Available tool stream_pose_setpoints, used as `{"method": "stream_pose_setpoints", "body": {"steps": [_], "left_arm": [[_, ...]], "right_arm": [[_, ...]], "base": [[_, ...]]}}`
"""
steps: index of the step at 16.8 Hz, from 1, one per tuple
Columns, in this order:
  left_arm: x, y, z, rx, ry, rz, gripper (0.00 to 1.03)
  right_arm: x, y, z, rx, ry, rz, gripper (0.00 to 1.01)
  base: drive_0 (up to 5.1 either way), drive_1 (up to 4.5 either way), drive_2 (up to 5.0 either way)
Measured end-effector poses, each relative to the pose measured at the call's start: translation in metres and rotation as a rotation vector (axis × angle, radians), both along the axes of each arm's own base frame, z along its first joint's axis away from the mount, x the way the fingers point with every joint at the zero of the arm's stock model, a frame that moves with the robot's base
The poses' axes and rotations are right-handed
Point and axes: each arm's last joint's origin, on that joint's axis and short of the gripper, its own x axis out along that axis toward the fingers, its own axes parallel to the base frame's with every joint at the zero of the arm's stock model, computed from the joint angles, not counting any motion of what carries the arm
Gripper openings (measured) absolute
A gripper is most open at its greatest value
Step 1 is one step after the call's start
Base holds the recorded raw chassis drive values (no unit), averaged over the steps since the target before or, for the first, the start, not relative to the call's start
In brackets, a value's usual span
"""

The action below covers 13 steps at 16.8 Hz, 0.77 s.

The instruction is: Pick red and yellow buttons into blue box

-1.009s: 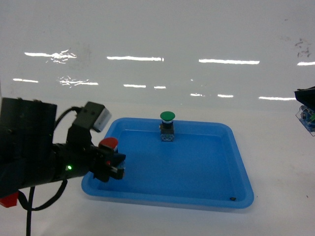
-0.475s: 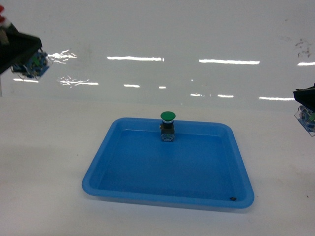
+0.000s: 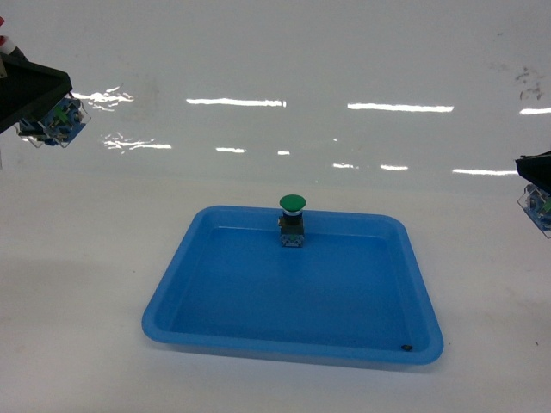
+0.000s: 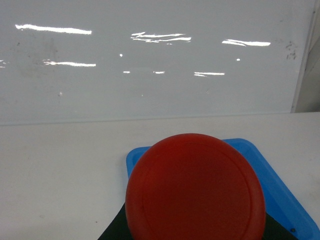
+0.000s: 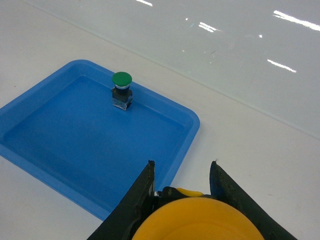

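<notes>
A shallow blue tray [image 3: 215,284] is sitting on the white worktop [image 3: 77,284], and everything else is placed here relative to it. A green-capped push button [image 3: 293,220] is standing upright inside the tray, close to its far rim and near the middle of that side.

The left gripper [image 3: 34,99] is hanging high above the worktop, well off to the left of the tray and short of its far edge. It is pinching the red button [image 4: 195,192]: in the left wrist view the red cap is filling the lower foreground over the tray's corner, and in the head view the button's clear base is showing under the dark jaws.

The right gripper [image 5: 182,185] is hanging off to the right of the tray, just past its right rim. Its two black jaws are pressing in on either side of the yellow button [image 5: 195,220], whose cap is bulging out at the bottom of the right wrist view.
</notes>
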Motion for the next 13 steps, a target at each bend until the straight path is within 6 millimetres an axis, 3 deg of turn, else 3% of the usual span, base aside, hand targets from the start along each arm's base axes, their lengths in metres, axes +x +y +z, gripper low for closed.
{"method": "stream_pose_setpoints", "body": {"steps": [3, 13], "left_arm": [[-0.0011, 0.0000, 0.0024, 0.000, -0.011, 0.000, 0.24], [-0.0010, 0.0011, 0.0023, 0.000, -0.013, 0.007, 0.24]], "right_arm": [[0.0000, -0.0002, 0.0000, 0.000, 0.000, 0.000, 0.29], [0.0000, 0.0006, 0.0001, 0.001, -0.002, 0.004, 0.29]], "base": [[0.0, 0.00, 0.0], [0.0, -4.11, 4.1]]}}
